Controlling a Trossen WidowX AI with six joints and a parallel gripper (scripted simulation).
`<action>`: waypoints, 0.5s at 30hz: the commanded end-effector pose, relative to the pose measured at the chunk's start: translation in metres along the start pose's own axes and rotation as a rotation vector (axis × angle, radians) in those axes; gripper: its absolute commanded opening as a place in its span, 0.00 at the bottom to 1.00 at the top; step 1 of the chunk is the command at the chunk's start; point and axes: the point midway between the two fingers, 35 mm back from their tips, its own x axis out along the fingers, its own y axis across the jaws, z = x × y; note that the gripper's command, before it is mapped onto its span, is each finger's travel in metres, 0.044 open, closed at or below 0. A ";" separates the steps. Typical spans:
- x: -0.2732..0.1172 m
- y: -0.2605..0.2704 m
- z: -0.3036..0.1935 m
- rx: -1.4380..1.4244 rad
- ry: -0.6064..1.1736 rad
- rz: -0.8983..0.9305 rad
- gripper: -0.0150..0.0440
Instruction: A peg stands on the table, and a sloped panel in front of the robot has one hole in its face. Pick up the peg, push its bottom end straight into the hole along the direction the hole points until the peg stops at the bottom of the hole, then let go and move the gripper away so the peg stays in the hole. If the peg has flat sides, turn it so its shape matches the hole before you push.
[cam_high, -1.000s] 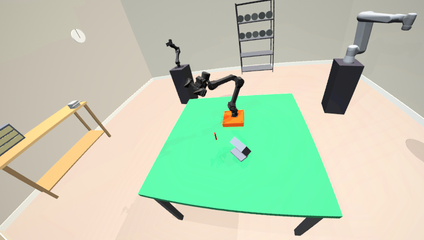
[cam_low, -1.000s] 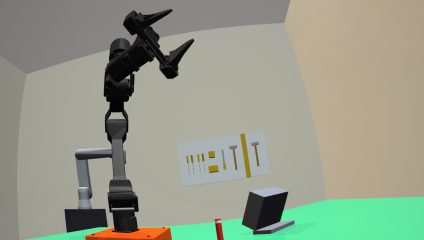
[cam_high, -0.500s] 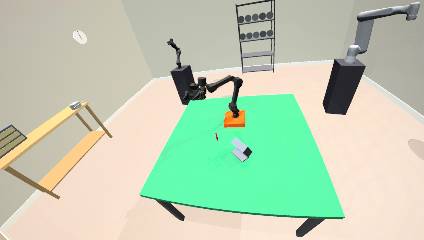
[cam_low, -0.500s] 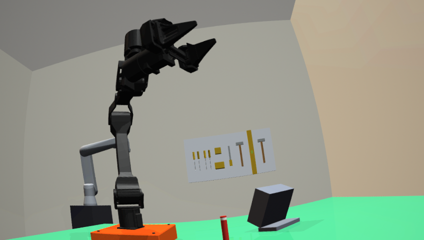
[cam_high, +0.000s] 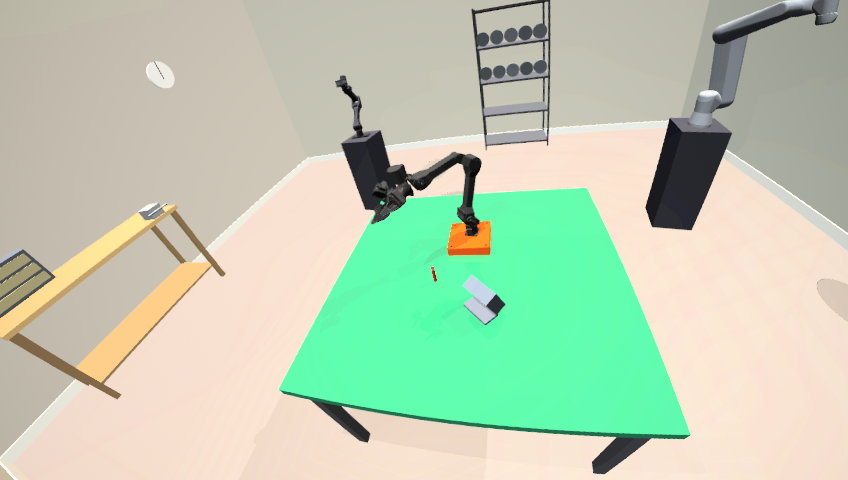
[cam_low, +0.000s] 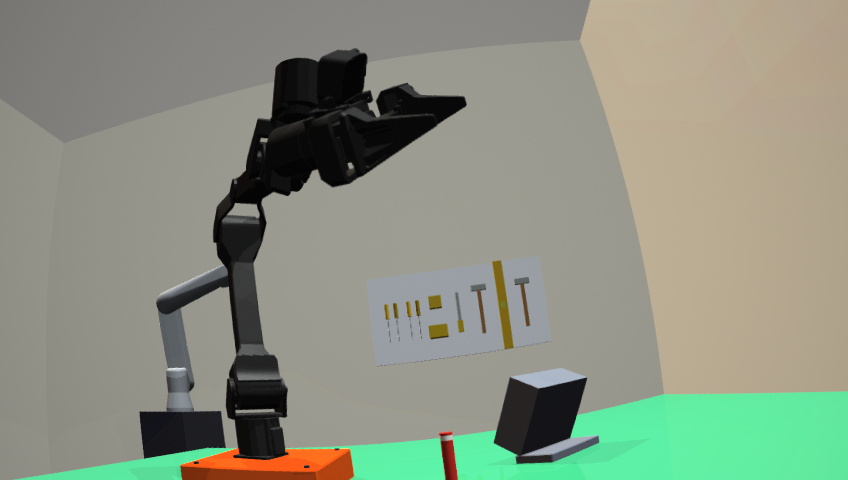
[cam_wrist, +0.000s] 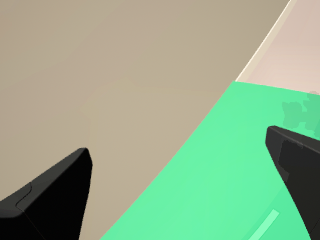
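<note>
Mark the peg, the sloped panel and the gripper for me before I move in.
peg (cam_high: 433, 274): top view, middle of the red shaft.
sloped panel (cam_high: 479, 289): top view, on its light grey sloped face.
gripper (cam_low: 443, 113): exterior view, midway between the tips of the open fingers.
</note>
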 end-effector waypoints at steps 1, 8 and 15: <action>0.009 -0.006 -0.015 0.139 0.051 -0.042 1.00; 0.020 -0.016 -0.042 0.368 0.132 -0.131 1.00; 0.028 -0.025 -0.072 0.583 0.206 -0.240 1.00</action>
